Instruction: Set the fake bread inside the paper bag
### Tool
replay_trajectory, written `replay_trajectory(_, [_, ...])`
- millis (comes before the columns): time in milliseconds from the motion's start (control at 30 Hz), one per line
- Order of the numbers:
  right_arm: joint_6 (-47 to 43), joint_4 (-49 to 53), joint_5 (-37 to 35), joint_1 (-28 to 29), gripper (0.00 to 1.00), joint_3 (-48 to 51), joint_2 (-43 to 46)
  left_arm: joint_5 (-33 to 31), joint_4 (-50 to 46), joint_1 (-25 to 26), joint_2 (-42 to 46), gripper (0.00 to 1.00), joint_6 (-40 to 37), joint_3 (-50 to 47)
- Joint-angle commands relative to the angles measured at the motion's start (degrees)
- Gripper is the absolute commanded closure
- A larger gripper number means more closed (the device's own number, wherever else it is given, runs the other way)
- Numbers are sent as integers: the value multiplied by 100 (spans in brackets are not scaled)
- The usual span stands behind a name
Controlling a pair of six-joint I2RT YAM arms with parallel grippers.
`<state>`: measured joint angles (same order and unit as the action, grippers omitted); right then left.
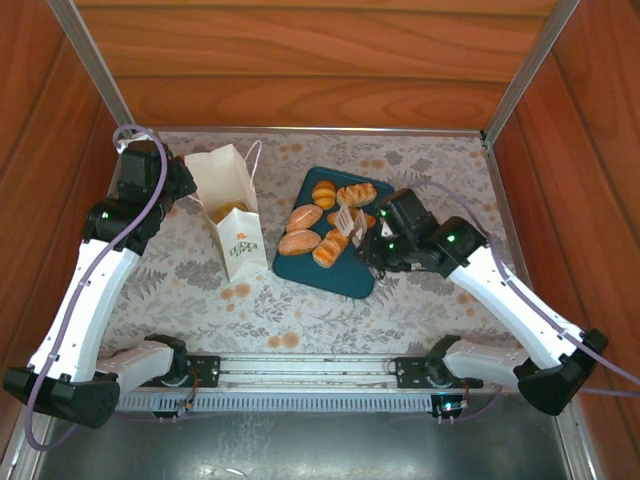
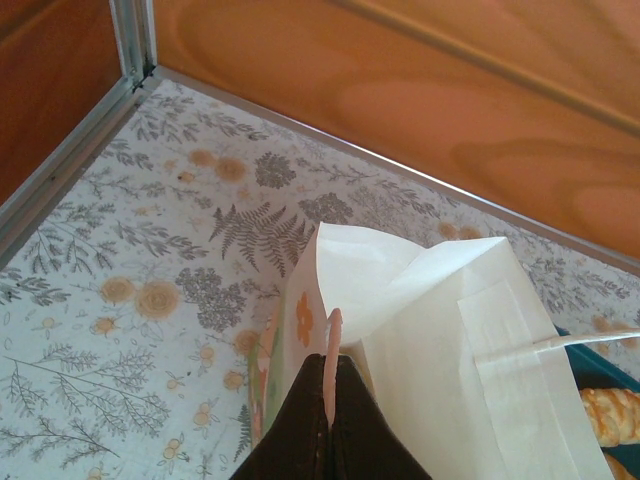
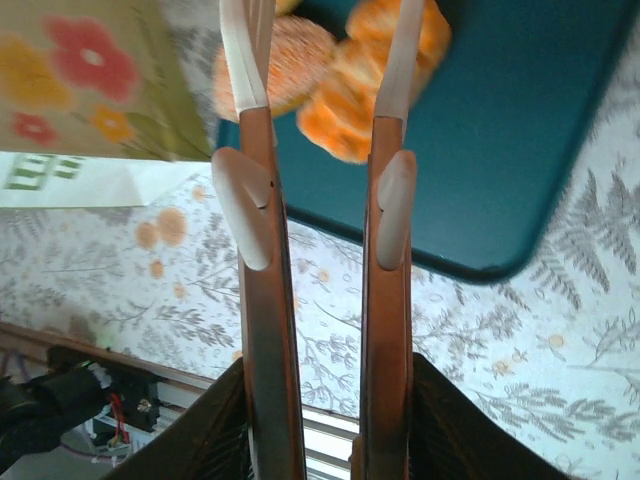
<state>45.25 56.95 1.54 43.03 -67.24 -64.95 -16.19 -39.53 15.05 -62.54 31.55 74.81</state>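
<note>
The white paper bag (image 1: 243,245) stands upright left of the dark teal tray (image 1: 345,275), its mouth facing up. My left gripper (image 1: 188,186) is shut on the bag's rim; in the left wrist view the paper edge sits pinched between the jaws (image 2: 332,385) and the bag (image 2: 440,340) opens to the right. One golden roll (image 1: 232,212) lies inside the bag. Several glossy rolls (image 1: 302,217) lie on the tray. My right gripper (image 1: 352,226) hovers open over the tray's right part, its fingers (image 3: 245,150) straddling the air above an orange braided roll (image 3: 345,110).
Wooden walls and aluminium posts (image 1: 95,70) close in the back and sides. The flowered tablecloth (image 1: 430,300) shows between the tray and the arm-base rail (image 1: 300,370). The bag's printed face (image 3: 90,90) is well left of my right fingers.
</note>
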Motion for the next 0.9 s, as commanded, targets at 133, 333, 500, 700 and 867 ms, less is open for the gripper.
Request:
replay_trajectory(133, [654,-843,108,-66,56,341,-203,54,112,-22,39,100,-42,43])
replay_trajectory(333, [761,-1027,130,-109,48,336,-558,63,130,-20,71,100,-52,32])
replay_trajectory(500, [851,-1041,183,-136,46,395,-766,63,162,-19,102,100,-61,17])
replay_trajectory(700, [906,-1219,307,-137,47,521,-936,71,199,-20,102,100,-55,-10])
replay_trajectory(867, [889,-1364,390,-135,47,596,-1210,80,217,-20,84,100,-60,-27])
